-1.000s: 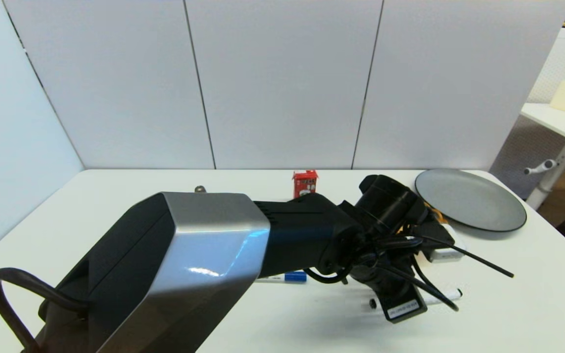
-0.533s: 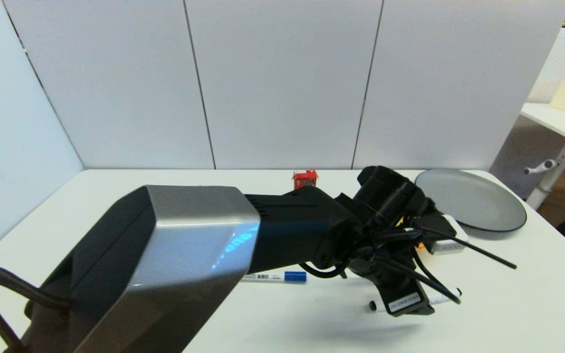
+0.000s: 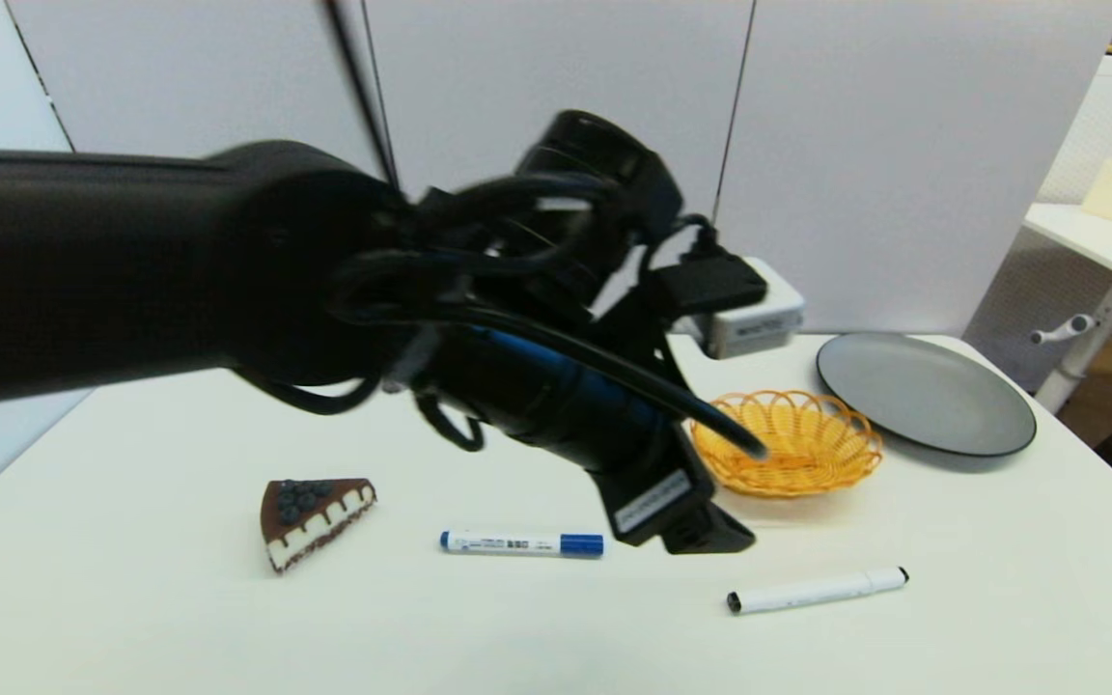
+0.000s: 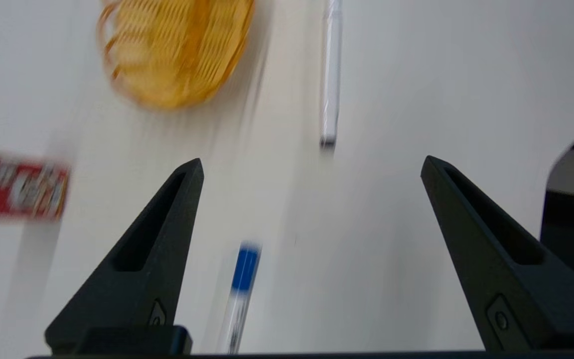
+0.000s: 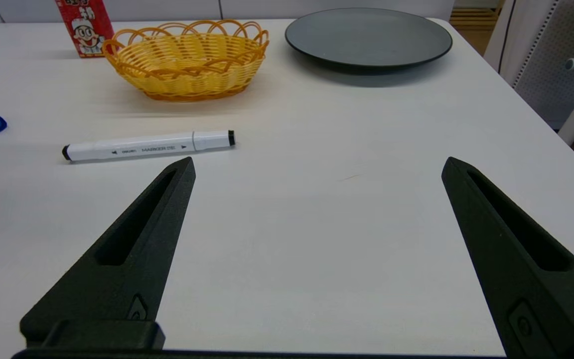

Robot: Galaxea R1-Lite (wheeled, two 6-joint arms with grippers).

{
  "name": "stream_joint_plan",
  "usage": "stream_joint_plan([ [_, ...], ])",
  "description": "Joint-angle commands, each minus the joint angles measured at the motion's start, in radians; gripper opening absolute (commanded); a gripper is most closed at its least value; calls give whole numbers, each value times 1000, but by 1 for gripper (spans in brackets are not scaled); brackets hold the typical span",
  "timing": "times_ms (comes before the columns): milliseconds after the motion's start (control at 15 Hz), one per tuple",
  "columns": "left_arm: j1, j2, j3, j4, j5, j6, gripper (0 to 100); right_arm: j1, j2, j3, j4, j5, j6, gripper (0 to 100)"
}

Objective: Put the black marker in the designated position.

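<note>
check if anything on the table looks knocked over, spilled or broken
Nothing stands out. The black marker and the blue-capped marker lie flat and whole, the basket sits upright, and the left gripper hangs open above them.

Left arm has risen well off the table since 1.0 s ago; the left gripper (image 4: 312,169), fingers spread wide, now hangs above the black marker (image 3: 817,590) rather than low over it. The lift has uncovered the orange basket (image 3: 788,442), the cake slice (image 3: 313,507) and the whole blue-capped marker (image 3: 521,543). Marker itself unmoved.
</note>
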Motion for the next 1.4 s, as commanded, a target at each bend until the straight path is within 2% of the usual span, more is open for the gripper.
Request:
stream_joint_plan([
  [67, 299, -400, 410, -82, 2, -3, 100, 0, 1, 0, -1, 0, 0, 100],
  [400, 598, -672, 772, -402, 2, -40, 100, 0, 1, 0, -1, 0, 0, 100],
  [600, 754, -856, 1016, -657, 2, -78, 100, 0, 1, 0, -1, 0, 0, 100],
  [867, 822, -1060, 1293, -962, 2, -214, 100, 0, 1, 0, -1, 0, 0, 100],
  [1200, 934, -1302, 1413, -997, 0, -213, 100, 0, 1, 0, -1, 0, 0, 100],
  [1400, 935, -1472, 1543, -984, 0, -214, 100, 0, 1, 0, -1, 0, 0, 100],
])
